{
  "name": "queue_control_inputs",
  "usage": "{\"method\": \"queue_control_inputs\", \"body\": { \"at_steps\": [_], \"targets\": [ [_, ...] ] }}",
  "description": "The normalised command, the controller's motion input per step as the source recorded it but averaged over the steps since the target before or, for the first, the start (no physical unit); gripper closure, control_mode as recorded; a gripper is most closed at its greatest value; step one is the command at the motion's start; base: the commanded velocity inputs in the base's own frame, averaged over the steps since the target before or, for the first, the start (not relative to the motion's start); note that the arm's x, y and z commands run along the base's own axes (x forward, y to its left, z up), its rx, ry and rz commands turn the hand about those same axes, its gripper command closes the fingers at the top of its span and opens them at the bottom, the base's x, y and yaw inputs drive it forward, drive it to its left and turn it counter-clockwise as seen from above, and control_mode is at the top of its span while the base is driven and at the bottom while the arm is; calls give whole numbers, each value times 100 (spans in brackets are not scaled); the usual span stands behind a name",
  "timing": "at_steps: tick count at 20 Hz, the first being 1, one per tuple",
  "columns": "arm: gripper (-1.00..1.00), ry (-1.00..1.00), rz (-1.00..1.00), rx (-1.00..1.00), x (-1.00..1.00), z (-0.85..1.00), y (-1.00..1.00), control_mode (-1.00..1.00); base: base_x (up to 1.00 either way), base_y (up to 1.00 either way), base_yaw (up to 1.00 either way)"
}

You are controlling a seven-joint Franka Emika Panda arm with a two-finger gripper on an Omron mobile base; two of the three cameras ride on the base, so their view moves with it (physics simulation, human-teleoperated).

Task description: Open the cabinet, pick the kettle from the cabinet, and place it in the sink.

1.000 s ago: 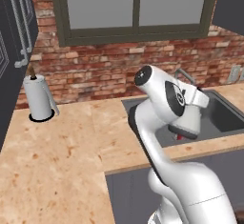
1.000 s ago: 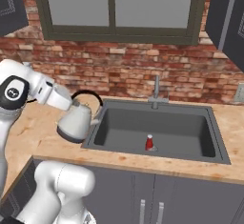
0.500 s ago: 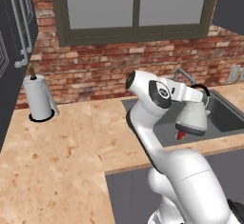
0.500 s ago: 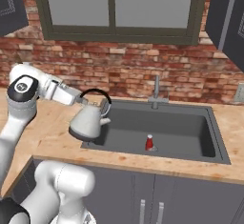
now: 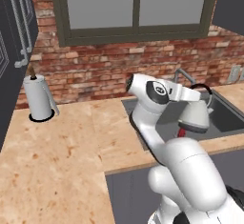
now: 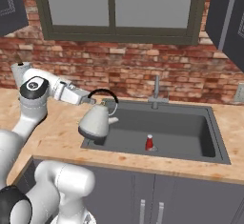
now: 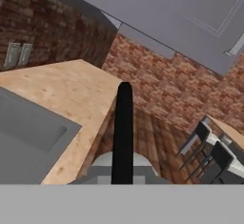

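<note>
Well, the sink [image 6: 209,137] takes up the counter [image 6: 62,132] beneath the window, faucet [image 6: 156,90] at its twelve o'clock. The kettle [image 6: 95,121] hangs tilted over the basin's nine o'clock edge, spout toward three o'clock. The gripper [image 6: 90,100] is clamped on its black handle. A small red bottle [image 6: 149,143] stands in the basin.

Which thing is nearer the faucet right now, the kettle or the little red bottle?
The small red bottle, standing on the sink floor just below the faucet. The kettle hangs from the gripper at the basin's left edge.
</note>
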Motion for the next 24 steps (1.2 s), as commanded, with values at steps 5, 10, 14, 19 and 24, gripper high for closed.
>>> {"method": "queue_control_inputs", "body": {
  "at_steps": [5,10,14,19,24],
  "targets": [
    [100,0,0,0,17,-12,-25,-100,0,0,0],
    [100,-4,0,0,17,-12,-22,-100,0,0,0],
    [100,-10,0,0,8,-21,-17,-100,0,0,0],
    [100,-16,0,0,13,-25,-15,-100,0,0,0],
    [100,-7,0,-2,20,-10,-19,-100,0,0,0]
  ]
}}
